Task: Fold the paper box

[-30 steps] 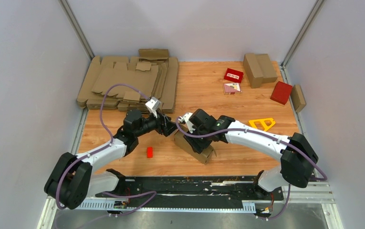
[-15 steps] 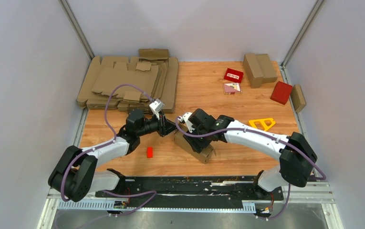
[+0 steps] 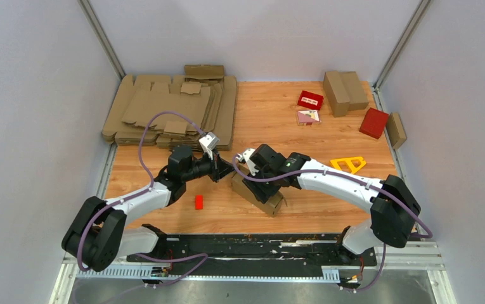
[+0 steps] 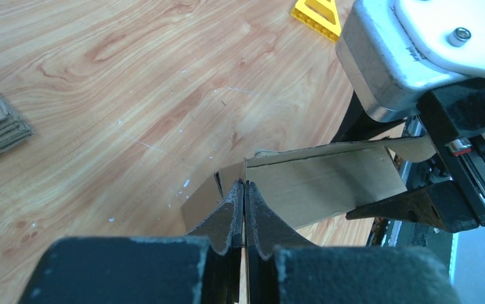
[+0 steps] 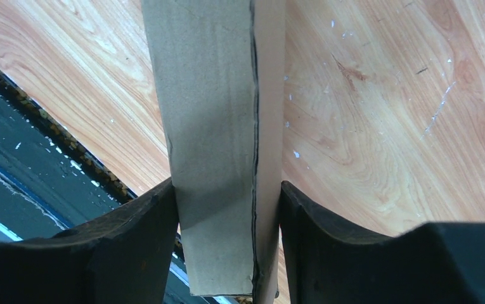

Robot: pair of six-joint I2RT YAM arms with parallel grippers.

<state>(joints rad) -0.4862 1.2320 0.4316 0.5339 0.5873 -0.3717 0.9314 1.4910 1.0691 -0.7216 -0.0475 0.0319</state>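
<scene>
The paper box [image 3: 260, 195] is a partly folded brown cuboid held just above the wooden table between the two arms. My right gripper [image 3: 262, 183] comes down over it, and in the right wrist view both fingers press its sides [image 5: 214, 126], so this gripper [image 5: 227, 247] is shut on it. My left gripper [image 3: 229, 170] meets the box's left end. In the left wrist view its jaws [image 4: 245, 190] are closed on a thin end flap seen edge-on, with the box's long panel [image 4: 322, 187] just beyond. A black right finger [image 4: 417, 206] shows beside that panel.
A stack of flat cardboard blanks [image 3: 170, 111] lies at the back left. Folded brown boxes [image 3: 344, 92], two red boxes [image 3: 310, 99] [image 3: 374, 122] and another brown box [image 3: 395, 130] sit at the back right. A yellow triangular frame [image 3: 349, 164] lies right; a small red block [image 3: 198, 201] left.
My left gripper has closed from wide open onto the box's end flap and shifted slightly toward the box. The right gripper and the box have stayed in place.
</scene>
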